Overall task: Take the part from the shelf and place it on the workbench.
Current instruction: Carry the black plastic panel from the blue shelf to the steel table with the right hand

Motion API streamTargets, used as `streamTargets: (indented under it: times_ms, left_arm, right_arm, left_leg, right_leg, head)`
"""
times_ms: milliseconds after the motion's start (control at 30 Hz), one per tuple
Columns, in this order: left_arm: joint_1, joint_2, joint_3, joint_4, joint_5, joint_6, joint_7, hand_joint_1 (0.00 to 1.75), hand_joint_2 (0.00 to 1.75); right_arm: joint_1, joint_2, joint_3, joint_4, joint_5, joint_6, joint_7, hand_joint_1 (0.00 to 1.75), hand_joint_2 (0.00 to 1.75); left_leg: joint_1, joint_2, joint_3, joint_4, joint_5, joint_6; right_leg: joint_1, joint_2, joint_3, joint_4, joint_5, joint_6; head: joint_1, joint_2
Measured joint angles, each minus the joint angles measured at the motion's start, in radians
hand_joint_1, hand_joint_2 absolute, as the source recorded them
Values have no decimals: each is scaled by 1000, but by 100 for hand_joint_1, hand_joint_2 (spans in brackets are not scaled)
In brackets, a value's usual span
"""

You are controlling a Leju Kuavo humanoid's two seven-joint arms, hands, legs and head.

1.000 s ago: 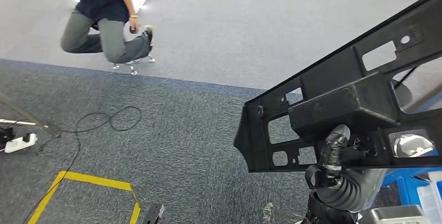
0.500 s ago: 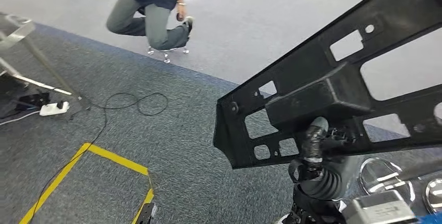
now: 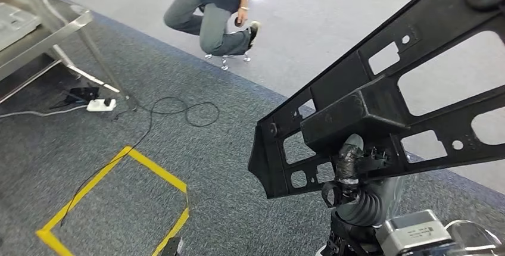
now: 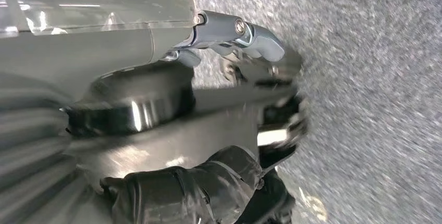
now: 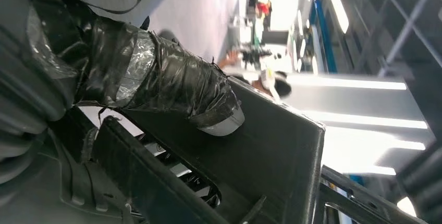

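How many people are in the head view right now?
1: a person sitting on a low stool on the light floor at the top of the head view, beyond the black part the right hand holds. The part could hide others behind it.

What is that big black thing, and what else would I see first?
A big black plastic part full of cut-out holes fills the right side, held up over the carpet by the robot's right hand. On the left floor lies a square of yellow tape, and farther back a person sits on a low stool.
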Motion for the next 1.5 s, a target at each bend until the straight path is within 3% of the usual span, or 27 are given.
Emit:
streamTargets:
  times_ms: [33, 67, 100, 167, 233, 300, 333, 400, 467, 533, 567, 600, 633, 700, 767, 833, 900, 967, 1033, 1067, 1100, 1133, 1200, 1267, 1367, 1433, 1500]
  left_arm:
    - [-1, -1, 0, 0, -2, 0, -1, 0, 175]
    - [0, -1, 0, 0, -5, -1, -2, 0, 175]
    - [1, -1, 0, 0, -11, -2, -2, 0, 175]
    - [2, -2, 0, 0, -23, -6, -3, 0, 175]
    - [-1, -3, 0, 0, -29, -14, -6, 0, 175]
    - [-1, -5, 0, 0, -31, -22, -10, 0, 175]
    - [1, -7, 0, 0, -34, -25, -12, 0, 175]
    - [2, -9, 0, 0, -40, -28, -12, 0, 175]
    - [-3, -11, 0, 0, -45, -32, -5, 0, 175]
    - [-5, -14, 0, 0, -50, -34, 10, 0, 175]
    - [-4, -16, 0, 0, -52, -35, 18, 0, 175]
    - [-3, -17, 0, 0, -55, -36, 26, 0, 175]
    - [-2, -18, 0, 0, -57, -37, 33, 0, 175]
    - [-2, -18, 0, 0, -60, -38, 45, 0, 175]
    - [-4, -18, 0, 0, -61, -39, 49, 0, 175]
    - [-2, -17, 0, 0, -54, -41, 34, 0, 175]
    - [2, -17, 0, 0, -40, -47, 6, 0, 175]
    - [-2, -17, 0, 0, -28, -54, -16, 0, 175]
    - [-7, -17, 0, 0, -22, -56, -26, 0, 175]
    - [-8, -17, 0, 0, -18, -56, -28, 0, 175]
    - [-8, -17, 0, 0, -13, -55, -29, 0, 175]
    - [-7, -17, 0, 0, -9, -55, -31, 0, 175]
    - [-7, -17, 0, 0, -4, -58, -37, 0, 175]
    - [-8, -17, 0, 0, -4, -66, -42, 0, 175]
    - [-3, -17, 0, 0, -4, -74, -36, 0, 175]
    - [0, -18, 0, 0, -4, -71, -11, 0, 175]
    - [-2, -18, 0, 0, -4, -63, 18, 0, 175]
  right_arm:
    - [2, 0, 0, 0, 0, 0, 2, 175, 175]
    - [3, -1, 0, 0, 1, 0, 4, 175, 175]
    - [4, -1, 0, 0, 2, 0, 6, 175, 175]
    - [8, -2, 0, 0, 6, 0, 8, 175, 175]
    - [13, -3, -1, -1, 8, 0, 9, 175, 175]
    - [18, -5, -1, -3, 9, -2, 9, 175, 175]
    - [20, -6, -2, -4, 10, -3, 10, 175, 175]
    - [23, -8, -3, -8, 16, -4, 12, 175, 175]
    - [29, -11, -4, -11, 27, -5, 17, 175, 175]
    - [37, -15, -4, -11, 39, -5, 26, 175, 175]
    - [39, -17, -4, -11, 45, -5, 30, 175, 175]
    - [41, -18, -4, -11, 50, -5, 32, 175, 175]
    - [41, -18, -4, -12, 54, -5, 33, 175, 175]
    - [42, -18, -4, -15, 63, -5, 34, 175, 175]
    - [44, -18, -4, -18, 70, -5, 33, 175, 175]
    - [43, -18, -4, -19, 75, -5, 29, 175, 175]
    - [41, -16, -4, -20, 80, -5, 26, 175, 175]
    - [41, -14, -3, -21, 84, -5, 24, 175, 175]
    - [41, -14, -3, -23, 84, -5, 24, 175, 175]
    - [41, -14, -3, -23, 81, -5, 24, 175, 175]
    - [41, -14, -3, -23, 76, -5, 24, 175, 175]
    - [40, -14, -3, -23, 72, -5, 24, 175, 175]
    - [39, -14, -3, -23, 65, -5, 23, 175, 175]
    - [37, -14, -3, -23, 63, -5, 20, 175, 175]
    - [34, -13, -3, -23, 56, -4, 5, 175, 175]
    - [33, -12, -3, -23, 48, -4, -9, 175, 175]
    - [33, -11, -3, -23, 36, -5, -23, 175, 175]
  left_leg:
    - [3, 6, -24, 38, -6, -3]
    - [6, 9, -25, 34, 11, -4]
    - [9, 14, -6, -10, 43, -5]
    - [7, 47, 69, -154, 107, -3]
    - [-1, 71, 109, -233, 124, 8]
    - [-6, 56, 110, -239, 120, 22]
    - [-5, 46, 113, -243, 120, 28]
    - [-1, 27, 124, -253, 120, 41]
    - [-1, 7, 130, -256, 119, 50]
    - [-5, -18, 131, -254, 117, 56]
    - [-6, -33, 131, -252, 115, 57]
    - [-7, -49, 133, -250, 114, 57]
    - [-7, -65, 135, -247, 111, 56]
    - [-7, -92, 134, -240, 106, 50]
    - [-3, -115, 126, -238, 105, 40]
    - [1, -134, 120, -241, 108, 28]
    - [-2, -99, 107, -214, 93, 18]
    - [-3, -33, 58, -115, 46, 9]
    - [1, -2, -6, 2, 4, 2]
    - [3, 4, -21, 26, 3, 0]
    - [4, 8, -14, 10, 22, -1]
    - [5, 16, 13, -42, 54, -1]
    - [0, 55, 85, -180, 108, 6]
    - [-9, 78, 117, -244, 118, 17]
    - [-14, 49, 120, -252, 117, 32]
    - [-8, 30, 131, -262, 120, 43]
    - [-5, 12, 136, -265, 120, 52]
  right_leg:
    - [1, -14, 3, 0, -4, 0]
    - [0, -27, 6, 0, -7, 2]
    - [0, -40, 12, 0, -12, 4]
    - [1, -63, 25, 0, -22, 13]
    - [6, -81, 34, -2, -30, 25]
    - [8, -96, 42, -8, -34, 37]
    - [6, -95, 46, -9, -38, 43]
    - [3, -59, 33, 32, -67, 51]
    - [6, -9, -30, 152, -122, 49]
    - [10, 8, -105, 270, -153, 44]
    - [11, 11, -121, 282, -140, 42]
    - [12, 14, -119, 256, -108, 39]
    - [11, 23, -99, 195, -63, 35]
    - [8, 74, -47, 66, -4, 30]
    - [8, 107, -26, 17, 5, 27]
    - [9, 87, -21, 8, 9, 20]
    - [7, 60, -9, -3, 10, 8]
    - [8, 28, 2, -10, 7, -1]
    - [12, -5, 8, -10, 1, -6]
    - [13, -21, 10, -9, -2, -6]
    - [13, -35, 14, -9, -6, -5]
    - [13, -48, 18, -9, -9, -4]
    - [16, -70, 28, -8, -18, 3]
    - [19, -87, 33, -8, -25, 13]
    - [18, -103, 41, -10, -33, 28]
    - [14, -64, 30, 27, -60, 36]
    - [11, -12, -18, 125, -109, 38]
  head:
    - [0, 0]
    - [0, 0]
    - [0, 0]
    - [-1, 0]
    - [1, 0]
    - [4, 0]
    - [5, 0]
    - [9, 0]
    - [16, 0]
    - [19, 0]
    - [19, 0]
    - [19, 0]
    - [19, 0]
    - [18, 0]
    - [17, 0]
    - [17, 0]
    - [14, 0]
    - [10, 0]
    - [9, 0]
    - [8, 0]
    - [8, 0]
    - [8, 0]
    - [9, 0]
    - [10, 0]
    - [11, 0]
    - [15, 0]
    - [22, 0]
